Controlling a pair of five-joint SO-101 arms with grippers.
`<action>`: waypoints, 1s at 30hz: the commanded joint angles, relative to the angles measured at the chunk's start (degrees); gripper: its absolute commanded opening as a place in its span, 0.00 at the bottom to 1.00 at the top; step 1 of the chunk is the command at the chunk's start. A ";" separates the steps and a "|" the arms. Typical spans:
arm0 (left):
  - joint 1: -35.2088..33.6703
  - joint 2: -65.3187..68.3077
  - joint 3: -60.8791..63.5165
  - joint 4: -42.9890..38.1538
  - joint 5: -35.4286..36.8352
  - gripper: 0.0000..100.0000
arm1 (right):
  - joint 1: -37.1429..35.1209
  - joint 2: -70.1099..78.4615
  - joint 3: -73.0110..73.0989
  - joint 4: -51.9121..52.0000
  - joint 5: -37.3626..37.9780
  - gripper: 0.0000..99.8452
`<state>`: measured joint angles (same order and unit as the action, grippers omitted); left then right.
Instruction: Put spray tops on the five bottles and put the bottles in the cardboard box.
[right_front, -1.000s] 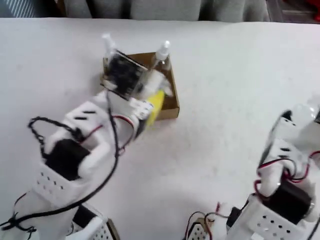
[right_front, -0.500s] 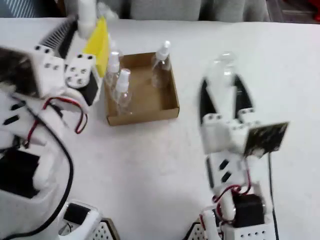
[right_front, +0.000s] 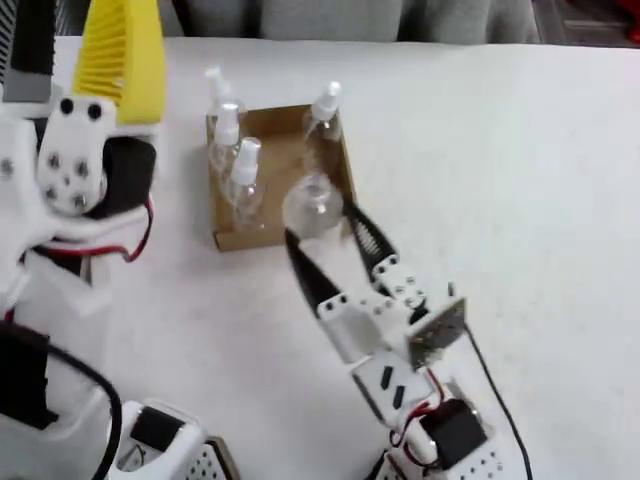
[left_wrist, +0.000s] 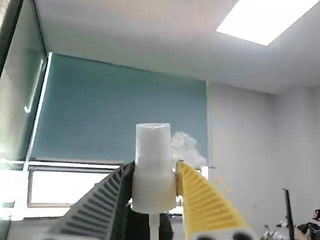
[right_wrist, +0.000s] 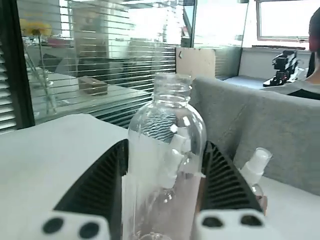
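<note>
While aloft, bottle (right_front: 315, 205) above box (right_front: 262, 238) edge

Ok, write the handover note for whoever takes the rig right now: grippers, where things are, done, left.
The left gripper is shut on a spray top, raised and pointing up.
The right gripper is shut on the uncapped bottle, upright, at the near right corner of the cardboard box.
Done: four capped bottles stand in the box, as far as the high view shows.
Left: fit the spray top onto the uncapped bottle, then set that bottle in the box.
</note>
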<state>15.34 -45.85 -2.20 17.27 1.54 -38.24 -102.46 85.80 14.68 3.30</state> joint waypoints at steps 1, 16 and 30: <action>6.02 5.67 -7.38 -1.93 0.09 0.02 | -1.45 -0.66 3.78 -5.41 0.70 0.03; 12.97 7.08 6.51 8.18 -0.09 0.02 | -1.10 -0.66 10.20 -6.64 0.97 0.03; 14.81 -7.60 30.59 -3.52 -0.35 0.02 | -1.01 -0.66 10.99 -6.55 1.05 0.03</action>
<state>29.14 -49.45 28.40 15.69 1.54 -39.30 -102.64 95.47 9.14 3.65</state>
